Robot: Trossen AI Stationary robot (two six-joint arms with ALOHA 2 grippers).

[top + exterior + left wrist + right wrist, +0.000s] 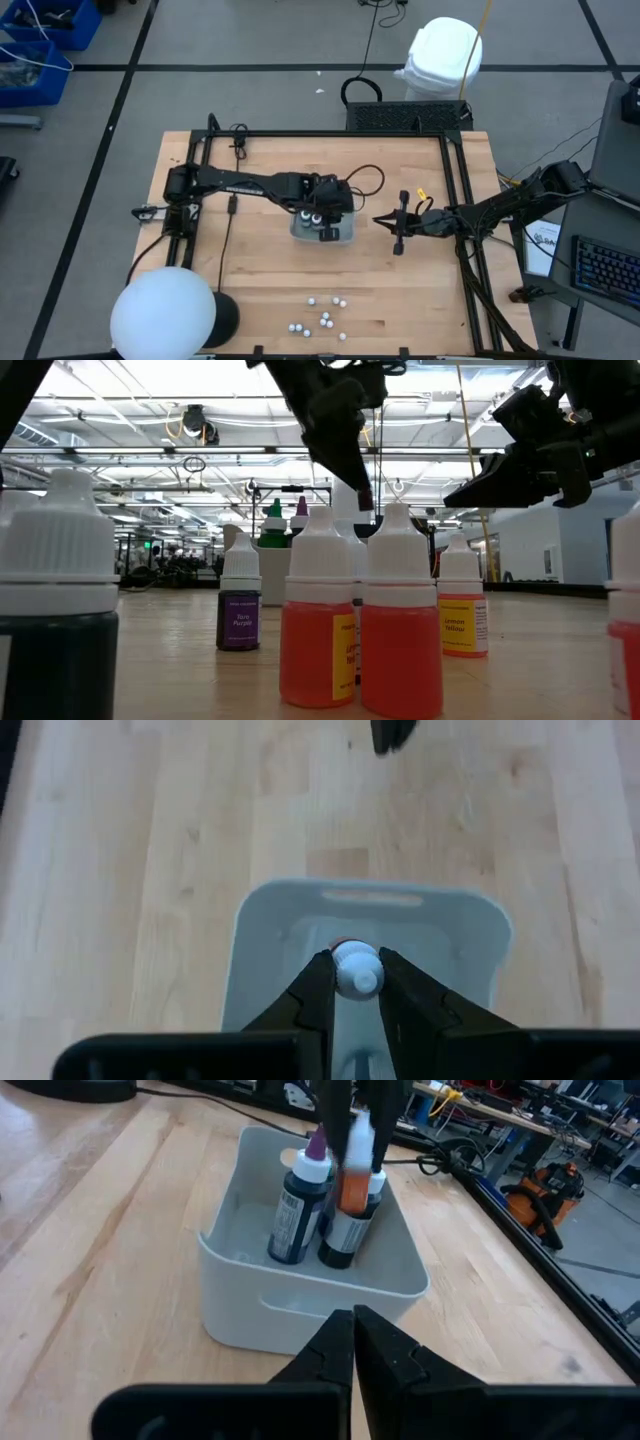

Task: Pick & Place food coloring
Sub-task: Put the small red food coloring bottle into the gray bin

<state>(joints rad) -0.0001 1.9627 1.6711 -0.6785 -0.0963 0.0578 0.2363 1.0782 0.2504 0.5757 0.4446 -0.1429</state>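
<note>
Food coloring bottles [322,321], about nine white-capped ones, stand loose at the near edge of the worktop [260,270]. Farther back, in the middle, a grey tray [300,1295] holds two dark bottles [296,1215]. Above it, the left pincer [356,982] grips one orange bottle [352,1180] by its white cap. Just beside the tray, the right pincer [354,1325] hangs closed and empty.

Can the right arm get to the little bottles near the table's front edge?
Probably yes: the right gripper is shut and empty, beside the tray, and bare table lies between it and the loose bottles.
</note>
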